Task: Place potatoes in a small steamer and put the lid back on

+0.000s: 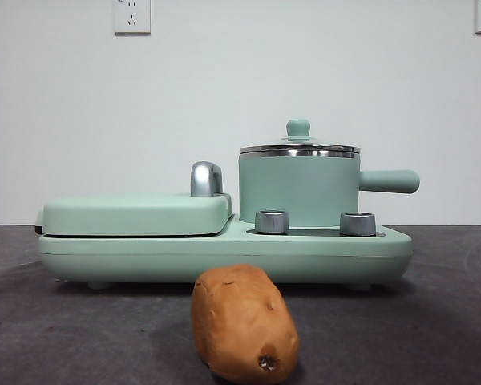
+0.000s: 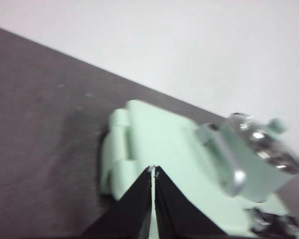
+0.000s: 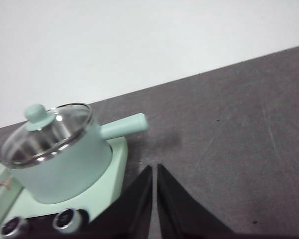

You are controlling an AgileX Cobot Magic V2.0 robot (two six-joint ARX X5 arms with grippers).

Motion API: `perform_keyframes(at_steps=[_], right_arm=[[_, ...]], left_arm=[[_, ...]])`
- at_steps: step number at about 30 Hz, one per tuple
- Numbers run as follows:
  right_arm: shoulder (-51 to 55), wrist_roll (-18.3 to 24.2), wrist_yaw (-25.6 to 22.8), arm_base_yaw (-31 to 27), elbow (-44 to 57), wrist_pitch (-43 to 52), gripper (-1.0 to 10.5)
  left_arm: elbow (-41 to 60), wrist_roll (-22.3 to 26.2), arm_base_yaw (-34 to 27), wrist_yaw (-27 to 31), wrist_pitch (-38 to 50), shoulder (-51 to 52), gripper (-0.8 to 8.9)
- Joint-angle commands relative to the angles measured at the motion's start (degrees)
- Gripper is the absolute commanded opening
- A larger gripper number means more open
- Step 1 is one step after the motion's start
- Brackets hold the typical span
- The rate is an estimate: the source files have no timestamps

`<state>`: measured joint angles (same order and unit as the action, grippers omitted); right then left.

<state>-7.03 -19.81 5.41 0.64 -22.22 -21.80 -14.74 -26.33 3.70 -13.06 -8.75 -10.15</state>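
Note:
An orange-brown potato [image 1: 244, 322] lies on the dark table in front of the green appliance, its dark pit toward the camera. The small mint-green steamer [image 1: 299, 189] [image 3: 65, 162] [image 2: 259, 169] stands on the appliance's right side, handle pointing right. Its glass lid [image 1: 299, 147] [image 3: 47, 132] with a green knob sits on the rim. My left gripper [image 2: 153, 172] is shut, high above the flat grill's left end. My right gripper [image 3: 154, 169] is shut, high above the bare table just right of the steamer. Neither gripper shows in the front view.
The green appliance base [image 1: 224, 255] carries a flat hinged grill cover [image 1: 136, 213] [image 2: 154, 144] with a steel handle [image 1: 206, 178] on the left and two steel dials [image 1: 272, 221] in front of the steamer. A white wall stands behind.

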Motion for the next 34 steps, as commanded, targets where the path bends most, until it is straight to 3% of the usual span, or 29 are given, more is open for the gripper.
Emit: perform_keyframes(at_steps=[1, 7, 12, 18, 23, 29, 32, 34], right_arm=[[-3.41, -0.42, 2.14, -0.02, -6.47, -4.31, 0.1], [-11.28, 5.73, 10.14, -0.02, -18.01, -13.90, 0.1], [-16.02, 6.69, 14.49, -0.02, -25.24, -18.73, 0.1], [-22.27, 9.86, 24.06, -0.02, -31.10, -20.85, 0.1], [-26.25, 11.76, 32.02, -0.02, -32.63, -21.57, 0.1], [-27.78, 11.98, 32.13, -0.02, -32.63, -21.57, 0.1], [-28.04, 11.93, 32.11, -0.02, -32.63, -21.57, 0.2], [-28.06, 11.80, 32.11, -0.02, -32.63, -21.92, 1.1]], left_arm=[[-5.29, -1.18, 0.24, -3.28, -0.44, -4.83, 0.06], [-17.88, 0.61, 0.55, -12.31, -5.86, -17.79, 0.06], [-26.23, 2.54, 1.62, -19.10, -9.33, -27.43, 0.06], [-33.62, 5.31, 4.04, -26.67, -12.46, -37.16, 0.06], [-37.68, 9.31, 6.29, -29.55, -16.24, -42.34, 0.07], [-38.36, 12.94, 8.39, -29.51, -17.40, -44.37, 0.23], [-38.36, 13.75, 9.01, -29.51, -17.35, -44.54, 0.78], [-38.36, 13.73, 9.51, -29.51, -17.11, -44.54, 1.60]])
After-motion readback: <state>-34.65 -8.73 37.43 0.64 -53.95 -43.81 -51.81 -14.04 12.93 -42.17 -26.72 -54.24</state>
